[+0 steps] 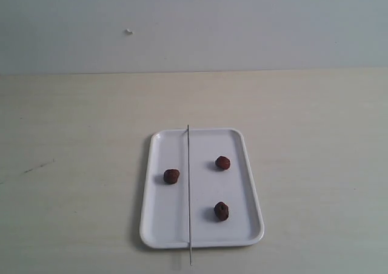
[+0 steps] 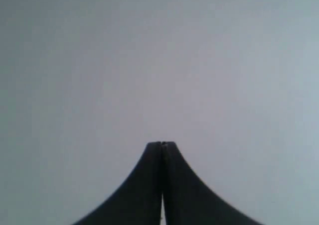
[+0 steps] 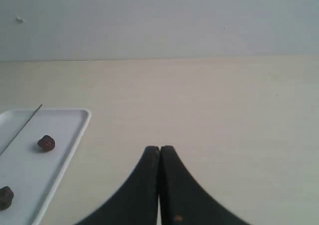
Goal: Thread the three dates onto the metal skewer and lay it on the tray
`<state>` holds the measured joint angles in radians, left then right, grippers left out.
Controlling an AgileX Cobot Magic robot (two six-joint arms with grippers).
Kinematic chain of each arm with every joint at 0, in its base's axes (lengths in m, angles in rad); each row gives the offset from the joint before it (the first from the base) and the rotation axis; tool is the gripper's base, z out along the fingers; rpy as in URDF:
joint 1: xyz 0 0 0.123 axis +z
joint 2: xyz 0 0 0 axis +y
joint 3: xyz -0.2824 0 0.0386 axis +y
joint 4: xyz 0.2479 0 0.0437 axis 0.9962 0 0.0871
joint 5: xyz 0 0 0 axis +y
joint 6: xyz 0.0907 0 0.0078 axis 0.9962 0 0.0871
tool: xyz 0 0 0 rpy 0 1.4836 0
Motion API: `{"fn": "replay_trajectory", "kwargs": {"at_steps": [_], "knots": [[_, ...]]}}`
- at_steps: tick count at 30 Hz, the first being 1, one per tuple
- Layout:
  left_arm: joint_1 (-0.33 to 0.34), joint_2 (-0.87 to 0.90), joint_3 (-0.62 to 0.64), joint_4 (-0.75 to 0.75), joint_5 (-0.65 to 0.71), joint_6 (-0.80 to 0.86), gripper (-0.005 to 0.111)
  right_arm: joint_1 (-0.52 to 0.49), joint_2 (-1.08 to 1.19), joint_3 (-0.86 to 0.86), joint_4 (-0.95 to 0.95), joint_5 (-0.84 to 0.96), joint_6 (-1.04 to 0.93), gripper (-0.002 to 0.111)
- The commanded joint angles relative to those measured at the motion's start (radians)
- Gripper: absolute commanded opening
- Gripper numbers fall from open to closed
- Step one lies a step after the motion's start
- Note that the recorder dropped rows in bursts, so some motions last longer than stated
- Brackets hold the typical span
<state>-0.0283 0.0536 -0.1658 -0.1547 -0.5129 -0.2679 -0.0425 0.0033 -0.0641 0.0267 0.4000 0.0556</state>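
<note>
Jaws of the left gripper [image 2: 162,144] are pressed together, empty, before a blank pale surface. On the table [image 1: 73,165] the tray [image 1: 206,186] holds the left date [image 1: 171,176], then the skewer [image 1: 189,189] lying lengthwise and overhanging the near rim, then the far date [image 1: 222,162] and near date [image 1: 221,211], all unthreaded. The right gripper [image 3: 160,148], beside the tray, is closed too, holding nothing.

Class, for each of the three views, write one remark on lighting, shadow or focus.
Exterior view: soft, even light, the tray casting a faint shadow to its left. Left wrist view: shut left gripper a dark silhouette on blank grey. Right wrist view: right gripper dark, a date slightly blurred.
</note>
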Motion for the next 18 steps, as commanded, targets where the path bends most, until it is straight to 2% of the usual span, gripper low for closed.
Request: {"fn": "replay_trajectory", "kwargs": {"at_steps": [1, 3, 10, 11, 12, 13, 16, 17, 18], "knots": [[-0.003, 0.238, -0.198, -0.428, 0.316, 0.402, 0.000, -0.004, -0.003, 0.002, 0.000, -0.008, -0.002, 0.000], [-0.003, 0.396, -0.286, -0.493, 0.458, 0.478, 0.000, -0.004, -0.003, 0.002, 0.000, -0.008, -0.002, 0.000], [-0.003, 0.937, -0.660, -0.409, 1.144, 0.471, 0.000, -0.004, -0.003, 0.002, 0.000, -0.007, -0.002, 0.000], [-0.006, 0.992, -0.700, -0.411, 1.208, 0.469, 0.000, -0.004, -0.003, 0.002, 0.000, -0.007, -0.002, 0.000], [-0.032, 1.117, -0.785, -0.404, 1.345, 0.466, 0.000, -0.004, -0.003, 0.002, 0.000, -0.007, -0.002, 0.000], [-0.059, 1.173, -0.818, -0.382, 1.399, 0.464, 0.000, -0.004, -0.003, 0.002, 0.000, -0.007, -0.002, 0.000], [-0.170, 1.307, -0.878, -0.239, 1.435, 0.329, 0.000, -0.004, -0.003, 0.002, 0.000, -0.007, -0.002, 0.000], [-0.266, 1.391, -0.906, -0.083, 1.429, 0.153, 0.000, -0.004, -0.003, 0.002, 0.000, -0.007, -0.002, 0.000], [-0.314, 1.431, -0.919, -0.021, 1.429, 0.084, 0.000, -0.004, -0.003, 0.002, 0.000, -0.007, -0.002, 0.000]]}}
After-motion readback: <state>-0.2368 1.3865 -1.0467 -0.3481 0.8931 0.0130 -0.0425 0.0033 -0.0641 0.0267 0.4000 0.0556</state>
